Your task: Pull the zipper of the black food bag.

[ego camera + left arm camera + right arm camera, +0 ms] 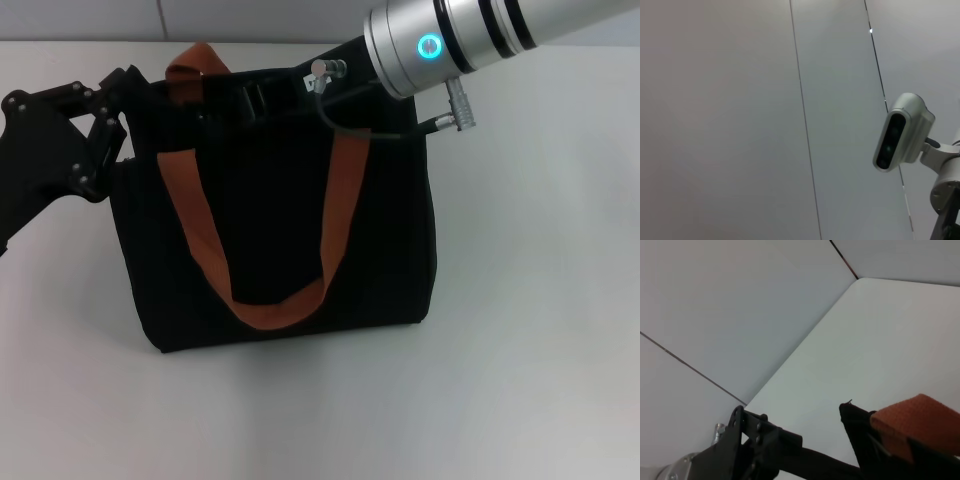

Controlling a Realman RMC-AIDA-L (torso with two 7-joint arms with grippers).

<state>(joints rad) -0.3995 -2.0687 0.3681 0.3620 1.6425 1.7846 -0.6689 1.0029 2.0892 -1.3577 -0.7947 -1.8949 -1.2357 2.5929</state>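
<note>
The black food bag (280, 230) stands upright in the middle of the white table, and one of its two orange-brown strap handles (200, 230) hangs over the front face, the other rises above the top edge. My left gripper (118, 115) is at the bag's upper left corner, against the fabric edge. My right arm comes in from the upper right, with the right gripper (255, 100) low over the bag's top edge, dark against dark fabric. The zipper is hidden from me along that top edge. In the right wrist view I see a bag corner (855, 430), a strap (915, 425) and the left gripper (755, 445).
White table (540, 350) extends in front of and to the right of the bag. A grey panelled wall (740, 120) is behind. The left wrist view shows only that wall and a silver camera housing (900, 132). A cable (370, 130) loops from the right wrist.
</note>
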